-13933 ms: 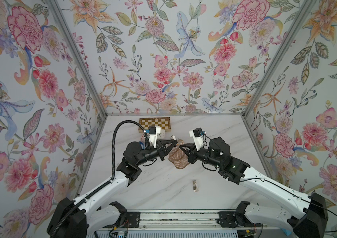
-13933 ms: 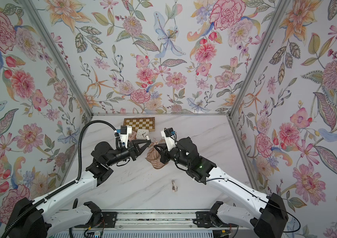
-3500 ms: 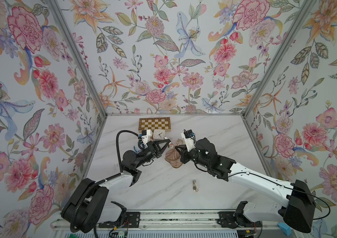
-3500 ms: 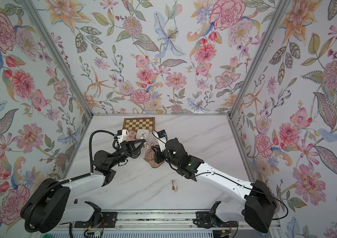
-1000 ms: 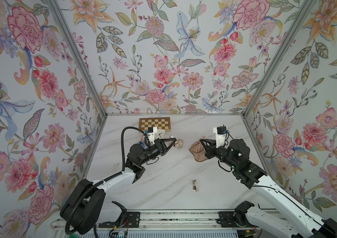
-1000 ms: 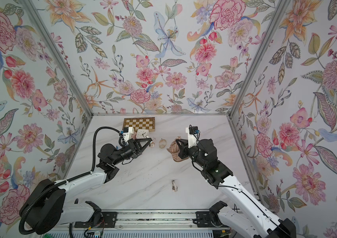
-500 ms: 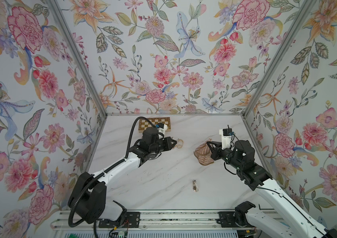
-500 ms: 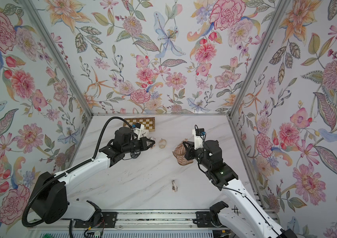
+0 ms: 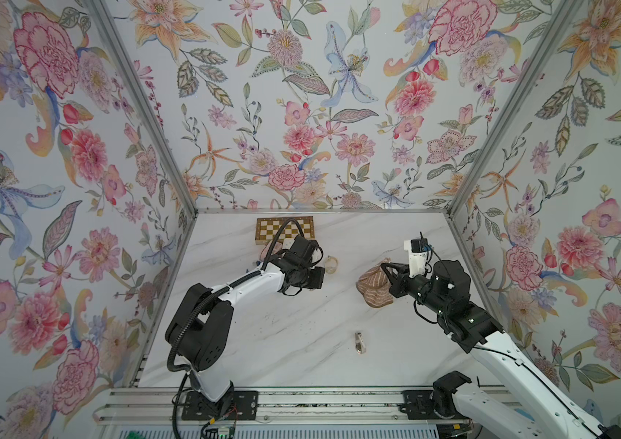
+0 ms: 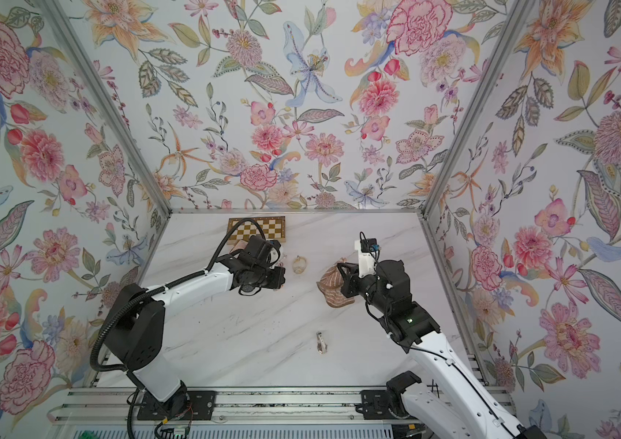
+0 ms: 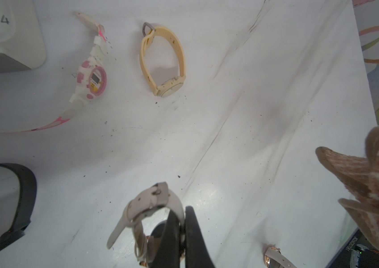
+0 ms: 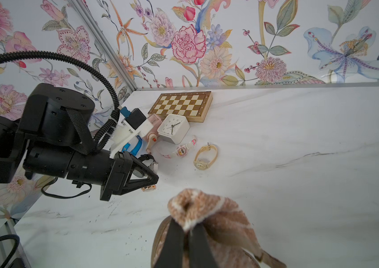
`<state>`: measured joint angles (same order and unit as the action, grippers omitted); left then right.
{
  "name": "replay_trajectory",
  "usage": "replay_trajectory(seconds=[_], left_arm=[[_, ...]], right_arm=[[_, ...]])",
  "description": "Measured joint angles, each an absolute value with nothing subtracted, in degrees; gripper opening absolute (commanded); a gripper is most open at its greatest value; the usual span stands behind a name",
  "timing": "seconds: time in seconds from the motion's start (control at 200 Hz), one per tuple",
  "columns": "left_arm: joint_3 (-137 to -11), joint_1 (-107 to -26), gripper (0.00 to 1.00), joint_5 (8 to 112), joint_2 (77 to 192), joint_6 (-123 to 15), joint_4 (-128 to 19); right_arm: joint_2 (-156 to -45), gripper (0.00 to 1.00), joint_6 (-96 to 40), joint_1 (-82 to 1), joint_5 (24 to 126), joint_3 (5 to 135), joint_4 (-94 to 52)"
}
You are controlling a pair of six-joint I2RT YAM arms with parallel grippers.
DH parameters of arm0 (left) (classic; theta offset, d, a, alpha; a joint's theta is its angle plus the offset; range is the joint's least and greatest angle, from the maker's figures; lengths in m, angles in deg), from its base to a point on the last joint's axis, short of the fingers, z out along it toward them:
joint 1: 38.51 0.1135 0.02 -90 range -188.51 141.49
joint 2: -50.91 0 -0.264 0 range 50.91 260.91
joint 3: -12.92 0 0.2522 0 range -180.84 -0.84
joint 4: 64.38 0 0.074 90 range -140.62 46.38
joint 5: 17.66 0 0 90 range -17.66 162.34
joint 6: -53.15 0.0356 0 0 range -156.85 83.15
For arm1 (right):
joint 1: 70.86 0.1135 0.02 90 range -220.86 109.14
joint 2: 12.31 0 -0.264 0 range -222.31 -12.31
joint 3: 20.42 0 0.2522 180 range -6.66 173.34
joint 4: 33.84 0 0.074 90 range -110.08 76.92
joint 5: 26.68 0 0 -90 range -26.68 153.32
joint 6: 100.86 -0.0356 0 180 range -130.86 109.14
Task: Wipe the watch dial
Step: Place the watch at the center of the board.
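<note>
The left end effector is pinched narrow on the pale strap of the watch, lifted just off the counter left of centre, toward the far side. In the right wrist view its rose-gold case hangs just under the fingertips. Which way the dial faces cannot be told. To the right, well apart, the right end effector is clamped on a bunched brown striped cloth.

The watch looks small and light, so weight is no worry. The strap is soft and floppy, and a hold out on the strap would likely let the case swing or twist away once the cloth presses on it. The safer hold is probably close to the case, where the strap meets it, leaving the dial clear. The glass is likely slick and easy to scratch, so light strokes with a soft fold of cloth suit it. A cream watch and a pink watch lie on the far side, apart from the held one.
</note>
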<state>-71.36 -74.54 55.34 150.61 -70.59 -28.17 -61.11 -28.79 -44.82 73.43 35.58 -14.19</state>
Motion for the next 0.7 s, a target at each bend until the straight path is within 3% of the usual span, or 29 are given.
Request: replay_trajectory(seconds=[0.701], left_arm=[[-92.5,-74.6,0.0,62.6,168.8,-60.1,-13.3]], right_arm=[[-60.6,0.0,-28.6,-45.2,73.7,34.6,-13.6]])
